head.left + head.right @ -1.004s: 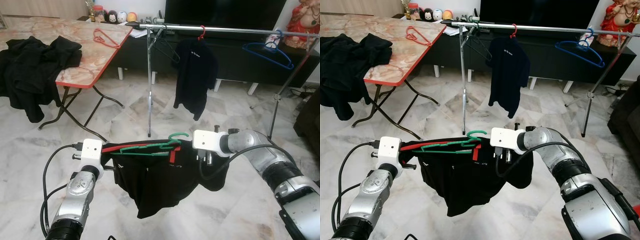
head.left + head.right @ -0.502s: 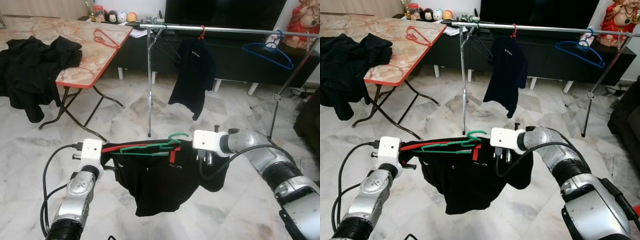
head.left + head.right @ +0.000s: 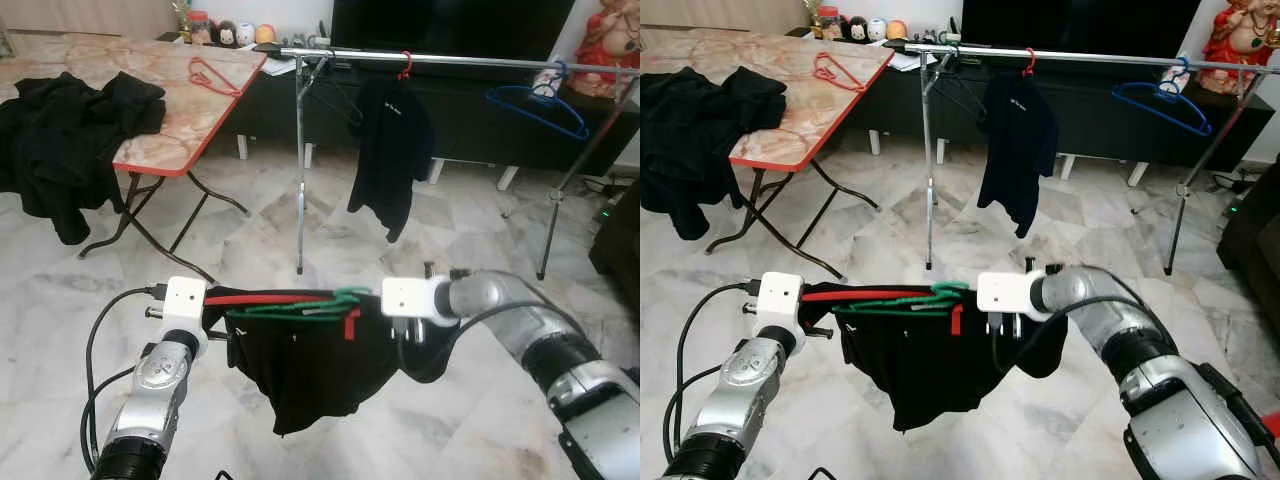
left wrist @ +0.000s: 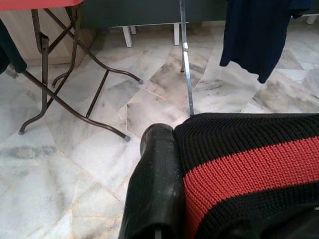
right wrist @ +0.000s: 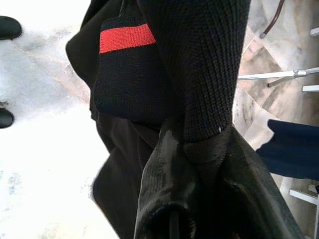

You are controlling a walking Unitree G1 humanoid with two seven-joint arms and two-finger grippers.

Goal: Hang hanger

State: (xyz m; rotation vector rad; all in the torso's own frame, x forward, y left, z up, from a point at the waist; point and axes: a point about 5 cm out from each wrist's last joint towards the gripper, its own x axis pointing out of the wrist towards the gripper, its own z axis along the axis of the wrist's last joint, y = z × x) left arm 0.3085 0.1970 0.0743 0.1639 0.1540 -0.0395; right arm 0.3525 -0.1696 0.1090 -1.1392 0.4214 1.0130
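**Garment held, rail not yet reached**

The robot is still fitting the hanger into the shirt: the green hanger (image 3: 300, 306), partly threaded into a black shirt (image 3: 315, 365), is stretched between both arms above the marble floor (image 3: 230, 230), well apart from the clothes rail (image 3: 450, 60). The left pincer (image 4: 164, 179) and right pincer (image 5: 199, 164) are each clamped on knit fabric. Next, likely work the shirt over the hanger's left end.
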